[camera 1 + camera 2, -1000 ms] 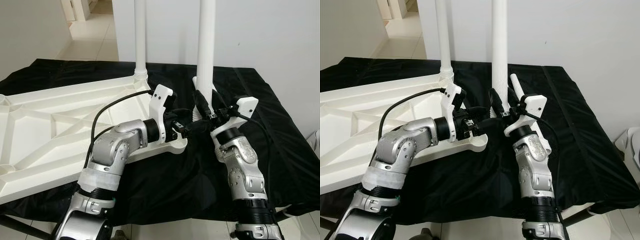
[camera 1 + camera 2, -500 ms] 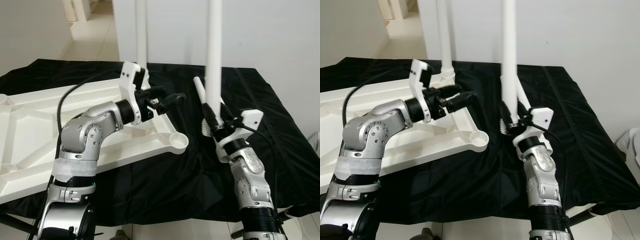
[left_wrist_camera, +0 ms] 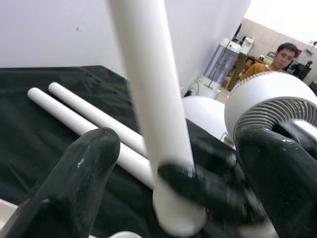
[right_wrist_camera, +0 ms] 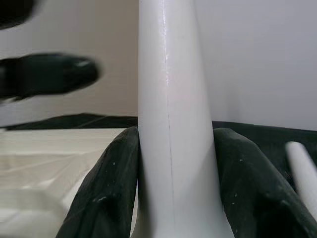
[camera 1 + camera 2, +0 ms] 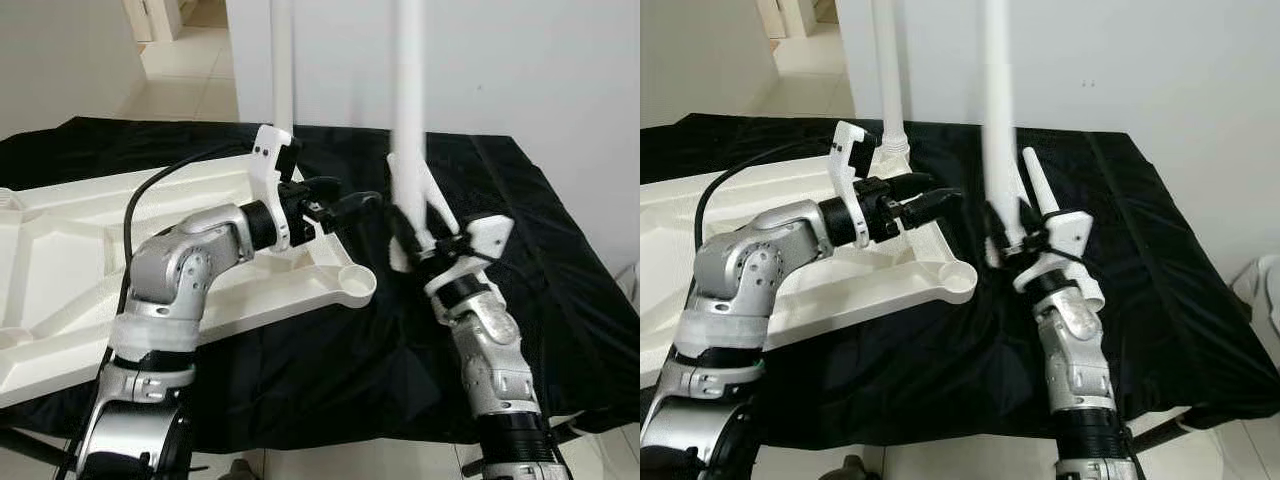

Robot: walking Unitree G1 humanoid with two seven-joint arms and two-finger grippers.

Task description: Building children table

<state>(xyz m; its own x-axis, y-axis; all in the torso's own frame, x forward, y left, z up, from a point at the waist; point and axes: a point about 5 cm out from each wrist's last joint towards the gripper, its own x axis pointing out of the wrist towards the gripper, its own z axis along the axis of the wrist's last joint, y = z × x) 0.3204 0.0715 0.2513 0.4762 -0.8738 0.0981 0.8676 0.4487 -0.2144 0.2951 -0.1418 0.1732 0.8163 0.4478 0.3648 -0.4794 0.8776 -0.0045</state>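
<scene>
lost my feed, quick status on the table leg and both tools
Right tool shut on white leg, upright, near empty corner socket. Left tool open above tabletop. Spare legs on cloth behind.

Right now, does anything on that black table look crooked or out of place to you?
Yes. The white table leg gripped in the right pincer stands over the black cloth, beside the tabletop's empty corner socket rather than in it. Two more legs lie loose on the cloth. Only one leg stands fitted.
</scene>
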